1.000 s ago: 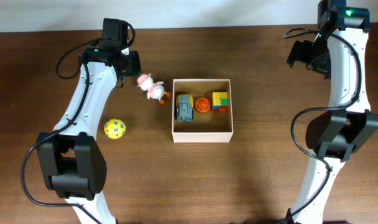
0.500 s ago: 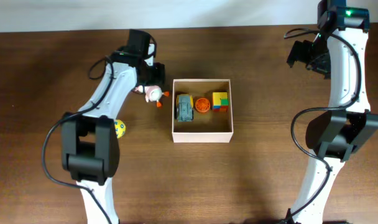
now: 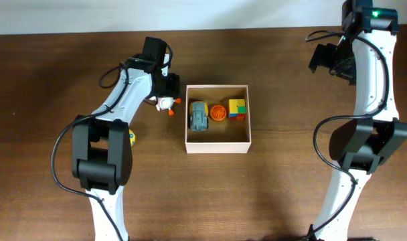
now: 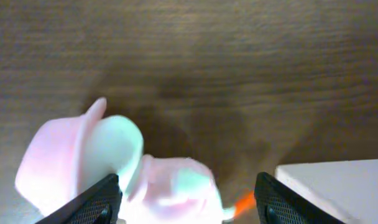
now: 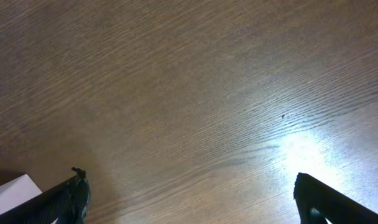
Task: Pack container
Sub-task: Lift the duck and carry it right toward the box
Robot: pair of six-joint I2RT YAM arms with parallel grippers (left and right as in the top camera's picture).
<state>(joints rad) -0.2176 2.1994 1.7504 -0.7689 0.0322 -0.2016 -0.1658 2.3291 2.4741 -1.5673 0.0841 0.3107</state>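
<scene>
The container [image 3: 217, 146] is a square white box with a tan inside, at mid-table. It holds a grey toy car [image 3: 199, 116], an orange round toy [image 3: 218, 112] and a coloured block cube [image 3: 237, 108]. A pink and white duck toy [image 3: 165, 102] lies just left of it. My left gripper [image 3: 161, 89] is directly over the duck. In the left wrist view the open fingers [image 4: 188, 198] straddle the duck [image 4: 114, 155], with the container's corner [image 4: 338, 186] at the right. My right gripper [image 3: 326, 60] is open and empty at the far right [image 5: 195, 199].
A yellow ball [image 3: 132, 136] lies left of the container, mostly hidden under my left arm. A white corner of the container [image 5: 12, 190] shows at the lower left of the right wrist view, above bare wood.
My left arm has swung right and toward the container, bringing its gripper from left of the duck to over it. The arm now covers most of the yellow ball. The right arm has not moved.
</scene>
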